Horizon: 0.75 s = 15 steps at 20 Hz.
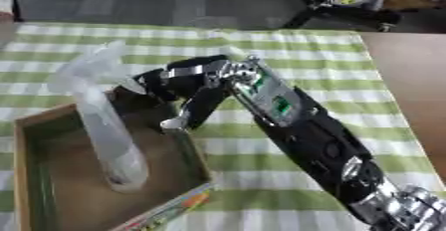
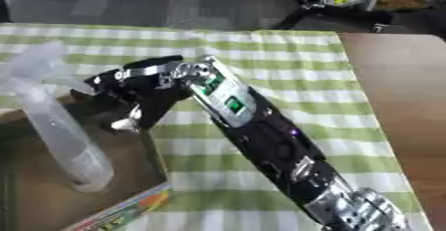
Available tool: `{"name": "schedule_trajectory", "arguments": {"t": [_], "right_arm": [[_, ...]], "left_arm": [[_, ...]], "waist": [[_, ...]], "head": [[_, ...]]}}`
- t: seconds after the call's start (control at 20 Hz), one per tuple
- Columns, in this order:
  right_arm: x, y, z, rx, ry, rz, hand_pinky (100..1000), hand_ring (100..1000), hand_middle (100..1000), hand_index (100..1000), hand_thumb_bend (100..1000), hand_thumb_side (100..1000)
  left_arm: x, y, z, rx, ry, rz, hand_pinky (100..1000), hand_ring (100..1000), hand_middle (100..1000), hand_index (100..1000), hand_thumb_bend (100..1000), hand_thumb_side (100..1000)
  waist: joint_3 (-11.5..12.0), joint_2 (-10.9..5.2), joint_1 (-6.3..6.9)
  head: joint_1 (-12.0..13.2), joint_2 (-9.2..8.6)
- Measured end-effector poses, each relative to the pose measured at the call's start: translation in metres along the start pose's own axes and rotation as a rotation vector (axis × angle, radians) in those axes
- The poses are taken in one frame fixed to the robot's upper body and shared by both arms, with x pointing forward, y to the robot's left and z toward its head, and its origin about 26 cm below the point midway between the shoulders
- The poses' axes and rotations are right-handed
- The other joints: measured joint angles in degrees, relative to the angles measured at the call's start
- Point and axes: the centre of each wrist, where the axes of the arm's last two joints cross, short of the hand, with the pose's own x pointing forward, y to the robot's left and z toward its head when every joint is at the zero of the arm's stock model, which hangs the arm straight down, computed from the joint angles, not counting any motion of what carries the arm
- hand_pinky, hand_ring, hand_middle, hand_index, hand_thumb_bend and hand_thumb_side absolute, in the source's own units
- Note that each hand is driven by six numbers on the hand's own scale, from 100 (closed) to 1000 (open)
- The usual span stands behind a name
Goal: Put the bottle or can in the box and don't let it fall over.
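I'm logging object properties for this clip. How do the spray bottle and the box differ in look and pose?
The spray bottle is clear and see-through; the box is opaque brown. The spray bottle is tall, narrow and upright; the box is low, wide and open-topped. The spray bottle stands inside the box, which rests on the striped cloth.

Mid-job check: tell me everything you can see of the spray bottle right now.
The spray bottle is clear, plastic-looking and slim, with a pale trigger head on top. It stands with its base on the floor of the brown box, near the middle, leaning slightly so the head tips toward the far left. The right hand is just right of its upper part, fingers open; whether they touch the bottle I cannot tell. Any liquid inside is not discernible.
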Motion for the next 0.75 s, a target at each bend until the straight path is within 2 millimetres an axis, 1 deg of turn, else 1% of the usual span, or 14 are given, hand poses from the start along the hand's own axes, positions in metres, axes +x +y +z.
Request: {"name": "schedule_trajectory", "arguments": {"t": [0.05, 0.15, 0.25, 0.4, 0.6, 0.65, 0.7, 0.75], "right_arm": [[0.001, -0.002, 0.007, -0.031, -0.004, -0.003, 982, 1000, 1000, 1000, 100, 482], [0.005, -0.005, 0.022, -0.102, -0.020, 0.001, 970, 1000, 1000, 1000, 100, 514], [0.009, -0.008, 0.040, -0.176, -0.039, 0.012, 964, 1000, 1000, 1000, 100, 520], [0.011, -0.010, 0.071, -0.293, -0.062, 0.025, 955, 1000, 1000, 1000, 100, 525], [0.012, -0.005, 0.117, -0.444, -0.088, 0.036, 946, 1000, 1000, 1000, 100, 525], [0.012, -0.003, 0.128, -0.478, -0.097, 0.039, 948, 1000, 1000, 1000, 100, 568], [0.013, 0.000, 0.137, -0.509, -0.107, 0.041, 949, 1000, 1000, 1000, 100, 526], [0.013, 0.003, 0.145, -0.537, -0.117, 0.040, 950, 1000, 1000, 1000, 100, 527]], "left_arm": [[0.000, 0.001, 0.001, 0.003, 0.002, -0.002, 938, 834, 929, 835, 100, 780], [-0.001, 0.001, 0.002, 0.005, 0.003, -0.004, 938, 834, 930, 835, 100, 780], [-0.001, 0.002, 0.003, 0.006, 0.008, -0.006, 939, 834, 930, 835, 100, 781], [-0.002, 0.003, 0.005, 0.010, 0.011, -0.012, 940, 834, 931, 836, 100, 783], [-0.002, 0.004, 0.005, 0.015, 0.011, -0.019, 940, 834, 931, 836, 100, 784], [-0.002, 0.004, 0.005, 0.015, 0.011, -0.020, 941, 834, 931, 836, 100, 784], [-0.002, 0.004, 0.006, 0.015, 0.012, -0.020, 941, 834, 931, 836, 100, 784], [-0.003, 0.004, 0.006, 0.015, 0.012, -0.021, 941, 834, 932, 836, 100, 784]], "waist": [[-0.3, 0.00, 0.08], [-0.8, 0.00, 0.29], [-1.1, 0.00, 0.49], [-1.8, 0.00, 0.67], [-2.6, 0.01, 0.76], [-2.7, 0.02, 0.83], [-2.8, 0.02, 0.97], [-2.9, 0.02, 1.10]], "head": [[0.2, 0.00], [0.7, 0.01], [1.2, 0.01], [2.1, 0.05], [3.1, 0.06], [3.3, 0.06], [3.5, 0.08], [3.6, 0.11]]}}
